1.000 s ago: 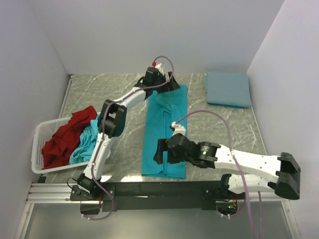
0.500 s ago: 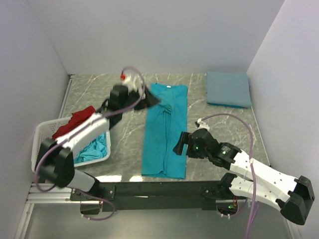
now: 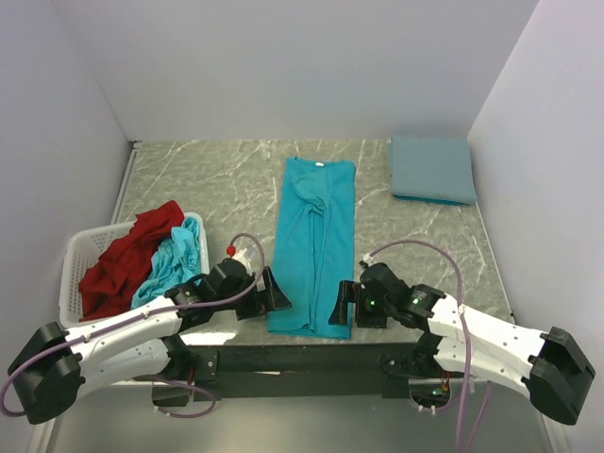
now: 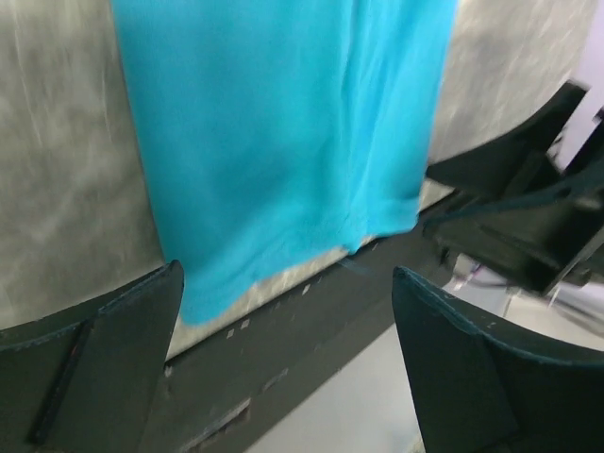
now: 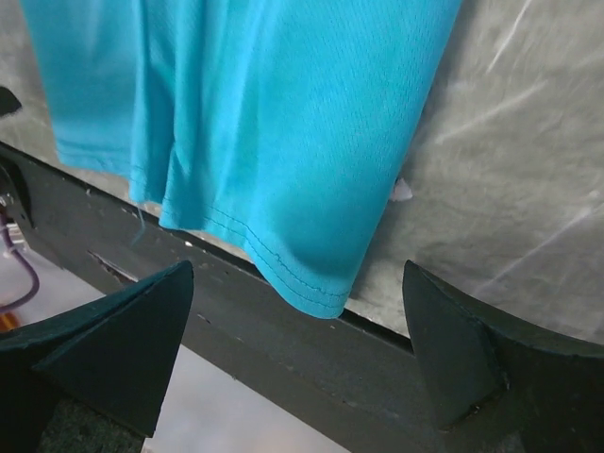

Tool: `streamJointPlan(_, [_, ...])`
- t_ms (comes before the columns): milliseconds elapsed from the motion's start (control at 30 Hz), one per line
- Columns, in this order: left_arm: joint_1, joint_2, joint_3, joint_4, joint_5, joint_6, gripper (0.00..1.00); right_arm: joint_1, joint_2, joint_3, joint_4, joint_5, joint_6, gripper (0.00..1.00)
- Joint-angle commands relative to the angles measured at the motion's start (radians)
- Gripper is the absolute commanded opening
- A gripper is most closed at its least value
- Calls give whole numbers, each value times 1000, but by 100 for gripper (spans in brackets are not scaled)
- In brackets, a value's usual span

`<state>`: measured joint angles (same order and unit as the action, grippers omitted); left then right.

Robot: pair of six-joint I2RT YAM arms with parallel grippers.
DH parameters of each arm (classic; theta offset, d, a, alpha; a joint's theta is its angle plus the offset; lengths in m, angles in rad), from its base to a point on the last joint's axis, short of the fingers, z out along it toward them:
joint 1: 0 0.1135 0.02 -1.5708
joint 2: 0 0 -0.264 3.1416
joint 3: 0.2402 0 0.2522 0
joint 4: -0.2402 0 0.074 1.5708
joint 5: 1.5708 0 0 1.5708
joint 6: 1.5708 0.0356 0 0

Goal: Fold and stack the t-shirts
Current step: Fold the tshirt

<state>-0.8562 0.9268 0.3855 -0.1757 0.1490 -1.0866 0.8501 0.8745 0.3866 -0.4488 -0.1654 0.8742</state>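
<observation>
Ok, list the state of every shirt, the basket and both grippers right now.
spread teal t-shirt: flat, folded lengthwise into a strip.
grey-blue t-shirt: folded, far right corner.
white lattice basket: upright, holding two shirts.
red t-shirt: crumpled in it.
second teal t-shirt: crumpled beside the red one.
left gripper: open, empty, by the strip's near left corner.
right gripper: open, empty, by its near right corner.

A bright teal t-shirt [image 3: 314,245] lies in the middle, folded lengthwise into a long strip, collar far. A grey-blue t-shirt [image 3: 432,169] sits folded flat, far right. A red t-shirt [image 3: 123,260] and a second teal t-shirt [image 3: 172,262] lie crumpled in the white basket [image 3: 68,283], left.
</observation>
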Motion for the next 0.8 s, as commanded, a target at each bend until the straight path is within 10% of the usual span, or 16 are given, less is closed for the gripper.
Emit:
streamJointPlan(0, [-35,7,-20,-94,27,-36,96,21,-11,-26,76,-42,54,97])
streamJointPlan(300, [-70,53,-51,-104,-23,-58,83,60,30,-74,162,-59,121,89])
streamJointPlan(467, [-70,115,-80,-16,29,-50,49,66,50,-68,157,-51,134,79])
streamJointPlan(767, [-70,191,-63,7,21,-16,26,73,66,-58,95,-20,160,58])
